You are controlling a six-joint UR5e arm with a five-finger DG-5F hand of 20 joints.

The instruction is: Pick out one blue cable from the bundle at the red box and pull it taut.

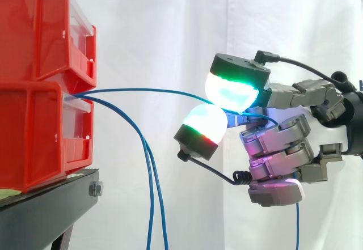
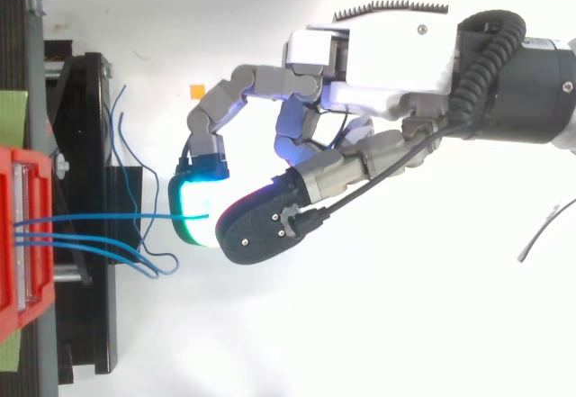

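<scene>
Bright, even light, soft shadows

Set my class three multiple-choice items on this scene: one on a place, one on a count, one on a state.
1. Where in the side view do the blue cables start?
A. at the left
B. at the right
C. at the top edge

2. How many blue cables leave the bin in the top view?
A. one
B. three
C. six

3. What is the hand doing?
A. resting open
B. curled on nothing
C. pinching one cable

Key:
1 A: they emerge from the front of the lower red bin, at the left.
2 B: three lines run side by side from it.
3 C: one cable passes between two glowing pads, and the others hang down.
</scene>
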